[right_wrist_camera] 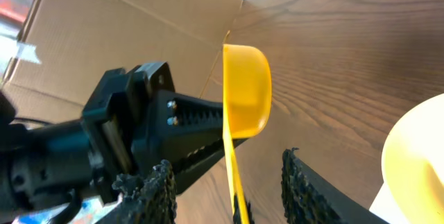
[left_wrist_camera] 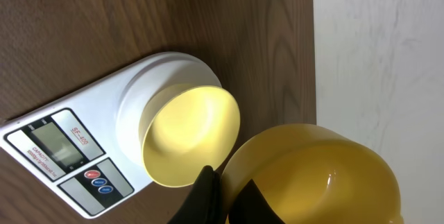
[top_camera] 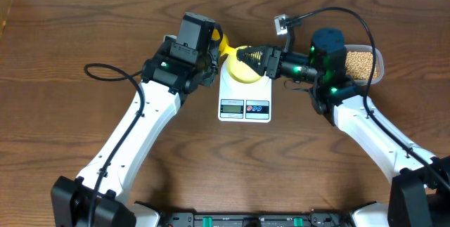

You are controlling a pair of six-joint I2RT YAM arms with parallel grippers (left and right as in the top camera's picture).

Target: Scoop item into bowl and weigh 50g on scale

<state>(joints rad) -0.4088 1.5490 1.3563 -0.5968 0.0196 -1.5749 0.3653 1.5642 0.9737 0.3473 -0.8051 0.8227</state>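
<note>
Left gripper (left_wrist_camera: 222, 191) is closed on the handle of the yellow scoop (left_wrist_camera: 313, 175), fingers pinched tight on it. The scoop cup sits just ahead of the fingertips, beside the bowl (left_wrist_camera: 189, 134) and near its rim. I can't tell from the wrist view whether they touch.

The bowl sits on the round platform of the scale (left_wrist_camera: 66, 148), directly in front of the left gripper. Its interior shows bare pale surface. The scale display faces up and its digits are too faint to read.

Right gripper (top_camera: 249, 58) is about half open and has hold of nothing. Overhead it hangs above the bowl (top_camera: 239, 73), fingertips pointing toward the left gripper (top_camera: 214, 50). In its wrist view the scoop (right_wrist_camera: 246, 89) is beyond the fingers (right_wrist_camera: 161, 189), turned on edge, with the handle running down through the gap and apart from both fingers.

The beans (top_camera: 360, 62) are in the clear tub (top_camera: 378, 67) behind the right gripper's wrist, on the counter (top_camera: 84, 30) and well apart from the scale (top_camera: 245, 109).
</note>
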